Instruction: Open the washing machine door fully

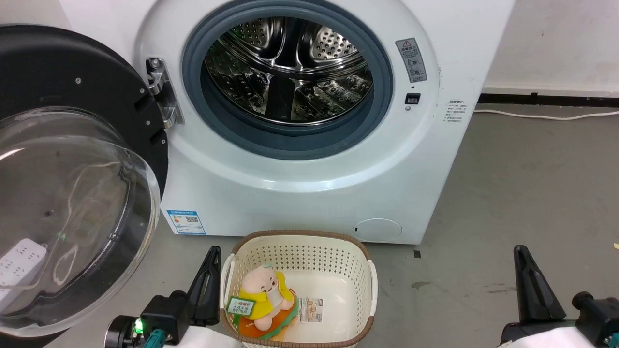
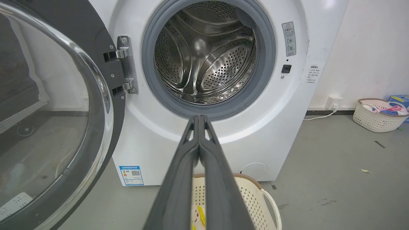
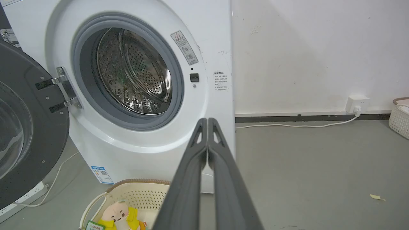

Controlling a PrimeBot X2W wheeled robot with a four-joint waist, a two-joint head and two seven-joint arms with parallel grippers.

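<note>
Cream basket (image 1: 309, 256) before washing machine (image 1: 290, 193)

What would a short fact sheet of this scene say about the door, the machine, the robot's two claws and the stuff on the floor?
Door: washing machine door stands wide open to the left on its hinge, opening uncovered
Machine: washing machine, white; the part of the steel drum in view looks empty
Left gripper: shut, holding nothing, apart from the door
Right gripper: shut, holding nothing
Floor: basket in front of the machine, plush toy inside it
</note>
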